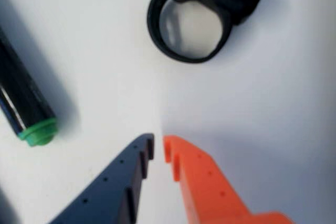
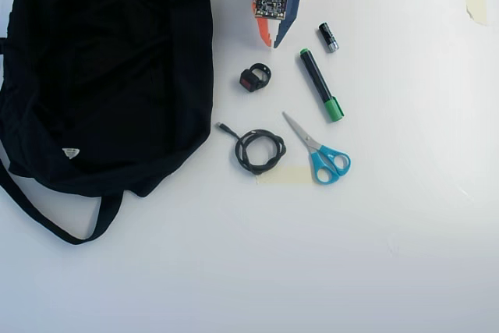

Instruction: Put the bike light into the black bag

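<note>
Overhead view: bike light (image 2: pixel 254 79) lay between black bag (image 2: pixel 101 68) and green-capped marker (image 2: pixel 320 84). Gripper (image 2: pixel 272 43) hovered beside it, fingers nearly together, holding nothing.

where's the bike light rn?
In the overhead view the bike light lies on the white table, just right of the black bag, below the gripper and left of the green-capped marker.

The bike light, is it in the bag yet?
Out. The bike light lies on the white table, apart from the black bag.
</note>
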{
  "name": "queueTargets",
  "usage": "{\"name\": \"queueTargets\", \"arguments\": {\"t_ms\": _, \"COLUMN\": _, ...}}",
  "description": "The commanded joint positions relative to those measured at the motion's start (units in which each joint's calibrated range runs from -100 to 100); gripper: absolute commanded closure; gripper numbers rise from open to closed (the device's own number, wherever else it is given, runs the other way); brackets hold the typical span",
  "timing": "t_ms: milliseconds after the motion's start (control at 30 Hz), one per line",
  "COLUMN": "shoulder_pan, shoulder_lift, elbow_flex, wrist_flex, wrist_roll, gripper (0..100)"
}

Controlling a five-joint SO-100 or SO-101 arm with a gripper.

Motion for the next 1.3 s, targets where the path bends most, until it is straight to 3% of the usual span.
{"name": "queueTargets", "arguments": {"t_ms": 0, "shoulder_pan": -0.34, "shoulder_lift": -0.58, "elbow_flex": 2.03, "wrist_flex": 0.52, "wrist_roll": -0.05, "gripper": 98}}
{"name": "queueTargets", "arguments": {"t_ms": 867, "shoulder_pan": 0.18, "shoulder_lift": -0.58, "elbow_flex": 2.03, "wrist_flex": 0.26, "wrist_roll": -0.11, "gripper": 97}}
{"name": "queueTargets", "arguments": {"t_ms": 1267, "shoulder_pan": -1.02, "shoulder_lift": 4.81, "elbow_flex": -4.80, "wrist_flex": -20.24, "wrist_roll": -0.47, "gripper": 97}}
